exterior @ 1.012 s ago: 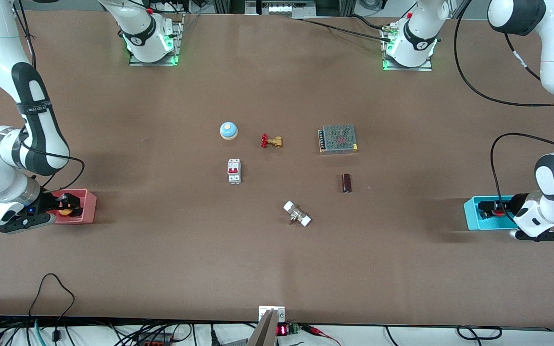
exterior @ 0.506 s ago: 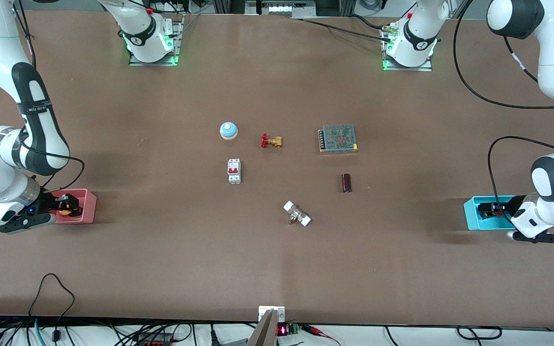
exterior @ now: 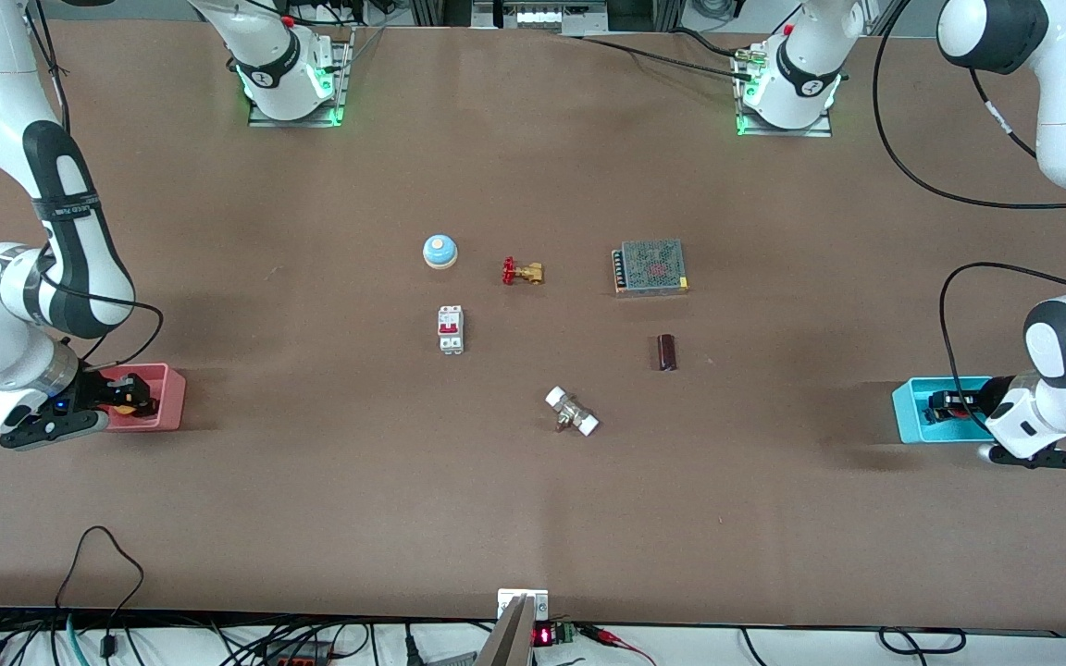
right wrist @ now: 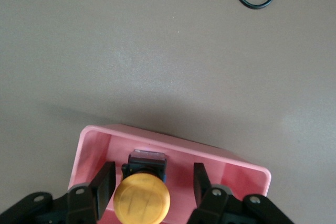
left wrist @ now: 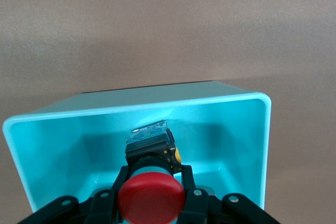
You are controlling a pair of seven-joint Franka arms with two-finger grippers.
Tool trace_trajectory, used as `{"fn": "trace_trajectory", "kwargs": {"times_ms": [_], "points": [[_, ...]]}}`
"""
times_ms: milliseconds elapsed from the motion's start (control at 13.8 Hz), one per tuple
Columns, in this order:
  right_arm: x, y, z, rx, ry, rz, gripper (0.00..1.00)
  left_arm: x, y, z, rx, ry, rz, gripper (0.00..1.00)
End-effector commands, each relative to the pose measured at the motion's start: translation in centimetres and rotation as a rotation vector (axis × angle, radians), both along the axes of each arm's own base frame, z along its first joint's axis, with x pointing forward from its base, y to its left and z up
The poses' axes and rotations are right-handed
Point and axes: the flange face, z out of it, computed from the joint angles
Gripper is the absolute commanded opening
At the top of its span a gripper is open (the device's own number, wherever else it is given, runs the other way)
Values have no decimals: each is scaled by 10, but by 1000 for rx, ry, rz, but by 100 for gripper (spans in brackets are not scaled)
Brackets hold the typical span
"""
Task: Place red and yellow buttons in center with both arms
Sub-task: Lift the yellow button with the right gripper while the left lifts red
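Observation:
The red button [left wrist: 151, 199] lies in a cyan bin [left wrist: 247, 129] at the left arm's end of the table. My left gripper [left wrist: 155, 174] reaches into the bin [exterior: 908, 412], its fingers pressed against both sides of the button's black body. The yellow button [right wrist: 142, 200] lies in a pink bin [right wrist: 236, 174] at the right arm's end. My right gripper [right wrist: 152, 170] is open in that bin [exterior: 170, 398], one finger on each side of the button, with a gap at one side. The brown table center [exterior: 533, 342] lies between the loose parts.
Around the center lie a blue-and-white bell [exterior: 440, 251], a brass valve with a red handle [exterior: 523, 271], a mesh-covered power supply [exterior: 650, 266], a white circuit breaker [exterior: 451, 329], a dark cylinder [exterior: 667, 351] and a white-ended fitting [exterior: 572, 412].
Both grippers have stayed in their bins with only slight shifts. The left gripper sits a little deeper over the red button than a second ago.

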Motion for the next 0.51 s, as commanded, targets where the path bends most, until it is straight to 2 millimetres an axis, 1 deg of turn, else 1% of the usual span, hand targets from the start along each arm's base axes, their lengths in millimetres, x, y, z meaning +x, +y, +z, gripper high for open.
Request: {"fn": "trace_trajectory", "kwargs": {"times_ms": [0, 72, 145, 217, 289, 361, 434], "points": [[2, 0, -3, 8, -8, 14, 68, 2, 0, 20, -6, -10, -23, 18], [2, 1, -3, 8, -8, 15, 65, 1, 0, 33, -8, -10, -21, 18], [2, 1, -3, 8, -8, 17, 63, -1, -3, 54, -11, 1, -24, 18], [1, 1, -4, 9, -5, 17, 58, -3, -7, 81, -16, 12, -28, 18], [1, 2, -4, 9, -5, 20, 53, -7, -15, 102, -20, 25, -37, 18], [1, 2, -4, 7, -4, 27, 47, -9, -31, 119, -38, 41, -59, 18], [1, 2, -4, 6, -4, 36, 41, -10, -48, 133, -57, 57, -78, 17]]}}
